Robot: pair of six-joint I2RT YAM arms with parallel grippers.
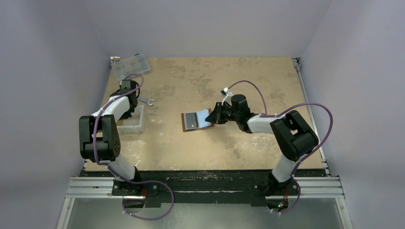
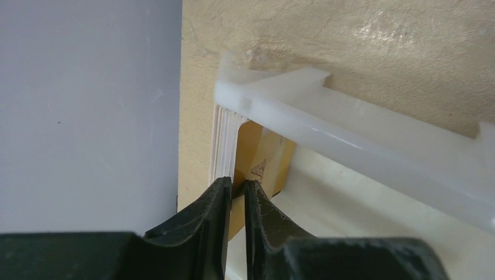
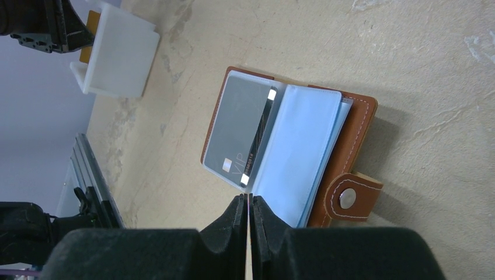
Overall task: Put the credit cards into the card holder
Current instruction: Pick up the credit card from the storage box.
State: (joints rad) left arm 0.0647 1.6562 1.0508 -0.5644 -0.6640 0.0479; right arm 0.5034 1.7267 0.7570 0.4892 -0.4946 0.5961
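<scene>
The brown card holder (image 3: pixel 357 116) lies open on the table, its snap tab to the right, and sits at mid-table (image 1: pixel 191 120) in the top view. A grey credit card (image 3: pixel 236 125) lies in its left side; a light blue leaf (image 3: pixel 297 146) covers the right. My right gripper (image 3: pixel 249 198) (image 1: pixel 213 117) is shut and empty, at the holder's right side. My left gripper (image 2: pixel 236 184) reaches into the white tray (image 2: pixel 362 122), its jaws closing on the edge of an upright orange-yellow credit card (image 2: pixel 260 151).
The white tray (image 1: pixel 131 125) stands at the table's left edge beside the side wall. A silver wrench (image 1: pixel 147 100) lies just right of it. A clear compartmented box (image 1: pixel 130 65) sits at the back left corner. Pale layered edges (image 2: pixel 223 140) stand next to the orange-yellow card.
</scene>
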